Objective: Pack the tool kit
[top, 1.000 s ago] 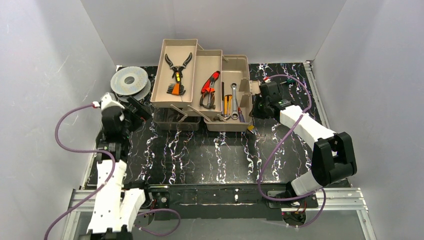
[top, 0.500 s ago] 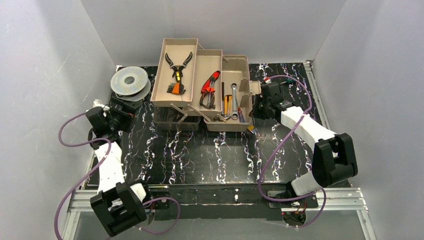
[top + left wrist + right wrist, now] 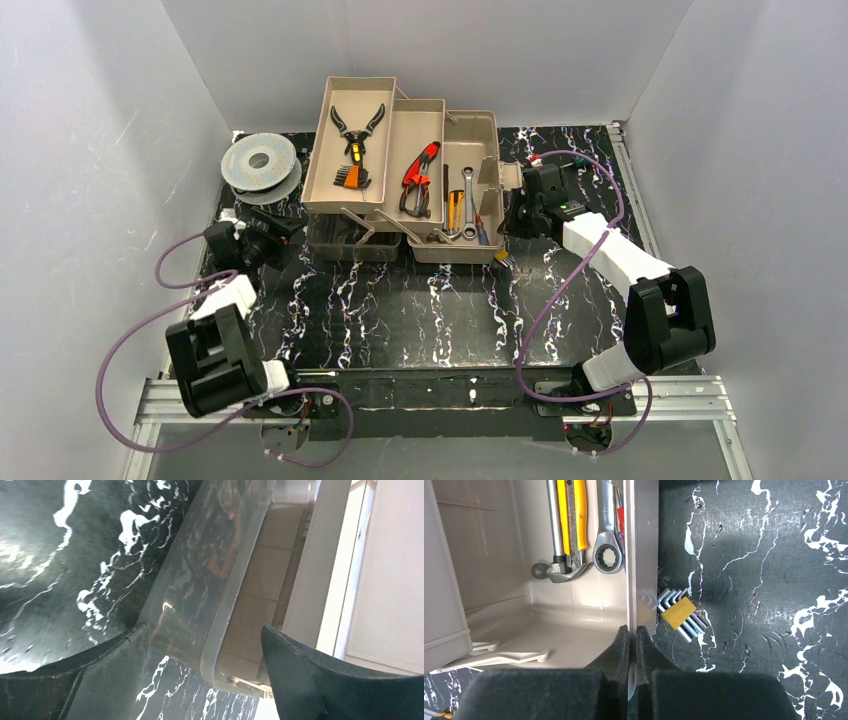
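Note:
The tan toolbox (image 3: 470, 135) stands open at the back, its fold-out trays (image 3: 355, 100) fanned to the left. Black pliers (image 3: 356, 125) lie in the far tray, red-orange pliers (image 3: 420, 175) in the middle one. A wrench (image 3: 606, 555) and a hammer (image 3: 559, 571) lie in the box. The smoky lid (image 3: 335, 243) hangs low in front. My left gripper (image 3: 285, 232) is open at the lid's left end; in the left wrist view its jaws (image 3: 204, 628) straddle the lid's rim (image 3: 222, 620) without touching. My right gripper (image 3: 633, 629) is shut on the box's right wall (image 3: 642, 555).
A round grey wire spool (image 3: 260, 160) lies at the back left, just behind my left arm. A hex key set with a yellow holder (image 3: 679, 612) lies on the black marbled table (image 3: 420, 310) against the box's outer right side. White walls enclose the table.
My left arm has dropped low and reached right, bringing its gripper to the lid's end, jaws slightly narrower. The right arm and the box have not moved.

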Available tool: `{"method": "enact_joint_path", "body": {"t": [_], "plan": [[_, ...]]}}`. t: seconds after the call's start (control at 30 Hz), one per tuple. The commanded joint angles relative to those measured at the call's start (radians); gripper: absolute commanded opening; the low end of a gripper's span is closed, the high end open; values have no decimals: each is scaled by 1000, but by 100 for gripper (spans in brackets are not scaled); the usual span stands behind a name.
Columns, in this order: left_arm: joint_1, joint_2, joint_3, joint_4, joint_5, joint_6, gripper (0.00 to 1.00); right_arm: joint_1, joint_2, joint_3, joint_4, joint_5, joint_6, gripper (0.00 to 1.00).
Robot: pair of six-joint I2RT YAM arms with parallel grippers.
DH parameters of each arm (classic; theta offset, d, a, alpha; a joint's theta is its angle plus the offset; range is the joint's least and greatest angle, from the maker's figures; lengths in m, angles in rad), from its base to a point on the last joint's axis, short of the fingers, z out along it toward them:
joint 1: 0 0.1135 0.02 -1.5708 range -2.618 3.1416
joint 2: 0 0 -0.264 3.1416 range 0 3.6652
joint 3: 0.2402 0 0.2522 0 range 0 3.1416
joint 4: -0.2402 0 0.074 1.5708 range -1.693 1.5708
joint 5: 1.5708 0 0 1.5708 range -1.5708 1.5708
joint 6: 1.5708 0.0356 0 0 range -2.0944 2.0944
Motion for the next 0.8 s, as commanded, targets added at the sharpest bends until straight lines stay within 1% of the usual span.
{"method": "enact_joint_path", "body": {"t": [0.0,0.03,0.13,0.2,0.27,0.37,0.4,0.47,0.57,0.63,0.67,0.7,0.77], "plan": [[-73,109,64,111,57,48,75,-1,-21,14,7,-92,12,1],[-87,134,81,104,55,64,71,-1,-21,14,7,-93,11,1],[-104,168,106,97,31,93,58,-1,-24,14,4,-90,10,1],[-113,172,120,81,10,129,46,-1,-25,14,2,-91,8,1],[-124,167,143,40,-23,186,37,-1,-28,13,2,-90,7,1],[-158,142,161,2,-90,294,27,-1,-31,12,3,-86,2,1],[-177,130,161,-2,-122,336,24,-1,-33,11,4,-86,1,1],[-220,112,165,-12,-182,409,22,2,-33,12,7,-85,-3,1],[-280,106,181,-40,-253,494,29,16,-29,19,1,-68,-15,1],[-311,97,190,-70,-327,535,27,27,-22,29,-10,-55,-20,1],[-323,90,191,-81,-361,552,25,30,-18,35,-15,-55,-21,1],[-331,85,191,-88,-383,562,20,31,-14,39,-18,-55,-22,1],[-334,75,185,-91,-412,568,3,31,-11,41,-20,-56,-22,1]]}}
